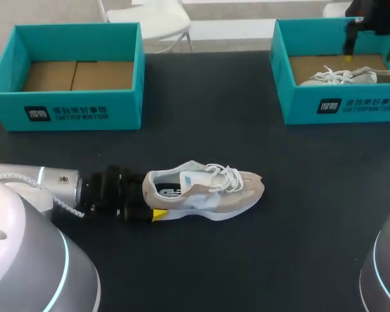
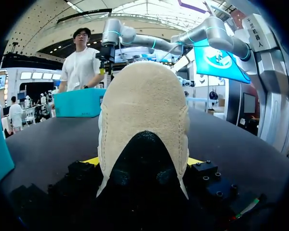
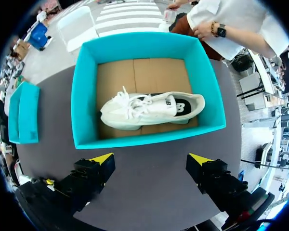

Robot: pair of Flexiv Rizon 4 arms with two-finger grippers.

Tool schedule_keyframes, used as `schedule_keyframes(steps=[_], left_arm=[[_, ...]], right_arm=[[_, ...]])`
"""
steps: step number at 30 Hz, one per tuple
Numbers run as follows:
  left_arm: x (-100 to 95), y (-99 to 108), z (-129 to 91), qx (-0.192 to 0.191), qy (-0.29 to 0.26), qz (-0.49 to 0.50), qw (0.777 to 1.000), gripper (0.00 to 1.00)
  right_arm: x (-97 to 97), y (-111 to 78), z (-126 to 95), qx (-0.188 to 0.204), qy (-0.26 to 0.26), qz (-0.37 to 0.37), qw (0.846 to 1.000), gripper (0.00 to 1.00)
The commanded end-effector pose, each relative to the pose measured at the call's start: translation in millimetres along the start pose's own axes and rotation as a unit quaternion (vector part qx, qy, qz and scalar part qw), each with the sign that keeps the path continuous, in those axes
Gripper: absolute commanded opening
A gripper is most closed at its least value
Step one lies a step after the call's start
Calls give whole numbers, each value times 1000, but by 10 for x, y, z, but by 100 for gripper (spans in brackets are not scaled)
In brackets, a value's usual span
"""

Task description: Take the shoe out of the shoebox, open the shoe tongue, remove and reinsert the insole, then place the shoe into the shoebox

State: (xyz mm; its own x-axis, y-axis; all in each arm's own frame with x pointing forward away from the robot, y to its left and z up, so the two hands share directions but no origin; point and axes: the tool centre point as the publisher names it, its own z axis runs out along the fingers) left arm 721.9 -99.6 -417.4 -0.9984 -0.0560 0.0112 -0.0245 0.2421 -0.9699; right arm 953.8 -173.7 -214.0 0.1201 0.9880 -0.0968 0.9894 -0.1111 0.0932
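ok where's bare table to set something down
Widest bare table: between the left shoebox and right shoebox, behind the shoe. Also right of its toe, before the right shoebox. The left shoebox is empty. Crowded: the shoe's heel, held by the left fingers, and the right shoebox, with a second shoe under the right fingers.

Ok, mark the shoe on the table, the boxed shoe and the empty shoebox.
shoe on the table [image 1: 214, 198]: head view, its side.
boxed shoe [image 3: 149, 109]: right wrist view, its midfoot.
empty shoebox [image 1: 127, 107]: head view, front wall.
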Motion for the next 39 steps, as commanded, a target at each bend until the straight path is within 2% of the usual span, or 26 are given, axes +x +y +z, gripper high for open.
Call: schedule_keyframes(steps=[1, 3, 4, 5, 6, 10, 12, 13, 14, 38, 39], left_arm=[[17, 4, 6, 0, -2, 0, 1000, 0], [17, 4, 6, 0, -2, 0, 1000, 0], [17, 4, 6, 0, -2, 0, 1000, 0], [17, 4, 6, 0, -2, 0, 1000, 0], [17, 4, 6, 0, -2, 0, 1000, 0], [17, 4, 6, 0, -2, 0, 1000, 0], [17, 4, 6, 0, -2, 0, 1000, 0], [17, 4, 6, 0, -2, 0, 1000, 0], [17, 4, 6, 0, -2, 0, 1000, 0], [17, 4, 6, 0, -2, 0, 1000, 0], [17, 4, 6, 0, -2, 0, 1000, 0]], right_arm=[[500, -180, 4, 0, -18, -18, 1000, 100], [713, -297, -17, 3, -21, -30, 999, 100], [744, -380, -18, -5, -9, -21, 1000, 100], [868, -449, -42, -11, -8, -21, 1000, 100], [883, -553, -25, -18, 6, -17, 1000, 100], [1207, -912, -46, -32, 3, -38, 999, 100], [1324, -1132, -29, -44, 25, -44, 998, 100], [1390, -1216, -13, -37, 33, -62, 997, 100], [1466, -1291, 18, -36, 62, -113, 991, 100], [1466, -1291, 18, -36, 62, -113, 991, 100], [1540, -1315, 44, -42, 63, -113, 991, 100]])
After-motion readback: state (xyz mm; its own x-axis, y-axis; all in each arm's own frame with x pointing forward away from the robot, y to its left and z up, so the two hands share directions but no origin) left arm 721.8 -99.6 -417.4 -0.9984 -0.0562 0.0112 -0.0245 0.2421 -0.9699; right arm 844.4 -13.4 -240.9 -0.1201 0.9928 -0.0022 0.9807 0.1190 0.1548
